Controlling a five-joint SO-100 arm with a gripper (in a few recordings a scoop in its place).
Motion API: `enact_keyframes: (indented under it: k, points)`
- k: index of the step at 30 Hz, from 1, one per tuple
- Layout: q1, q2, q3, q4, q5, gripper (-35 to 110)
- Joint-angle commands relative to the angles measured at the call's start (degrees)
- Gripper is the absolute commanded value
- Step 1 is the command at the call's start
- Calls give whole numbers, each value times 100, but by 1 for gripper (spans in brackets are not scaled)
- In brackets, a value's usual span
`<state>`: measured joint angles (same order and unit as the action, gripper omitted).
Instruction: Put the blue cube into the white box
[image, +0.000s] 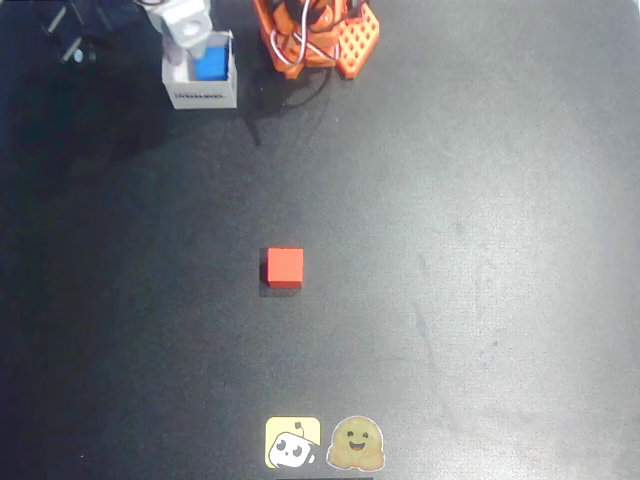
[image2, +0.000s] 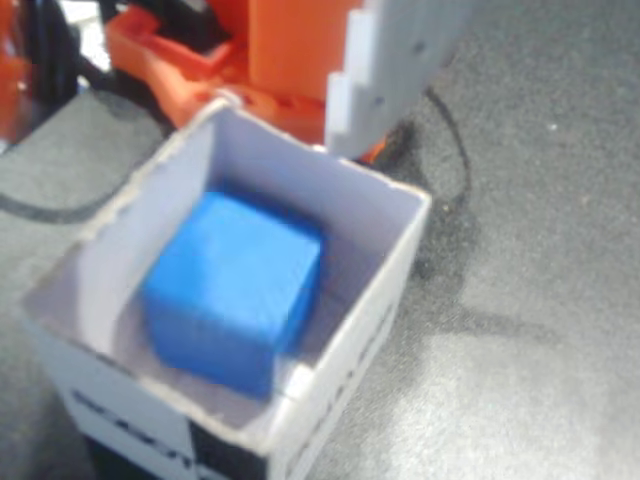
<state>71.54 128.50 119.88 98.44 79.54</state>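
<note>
Bright-blue cube (image2: 232, 290) lying slightly askew inside open white box (image2: 385, 275), thin card walls, dark print on box's outer side, box near overhead view's top-left edge

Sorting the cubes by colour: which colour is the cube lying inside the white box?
Blue; the blue cube in the white box shows best in the wrist view.

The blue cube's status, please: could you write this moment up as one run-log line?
blue cube: inside white box | gripper: above box, not holding cube | red cube: mid-table, untouched | step: placement looks done
</note>
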Motion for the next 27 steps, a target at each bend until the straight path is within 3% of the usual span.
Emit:
enact_keyframes:
  k: [1,6,18,27]
  points:
    - [-18,141,-211,9,-352,0]
    - [-1099,62,-642,-642,-993,0]
    - [-5994,-475,-1354,-1687,-1371,0]
    - [-7066,1380,-105,-1547,-1503,0]
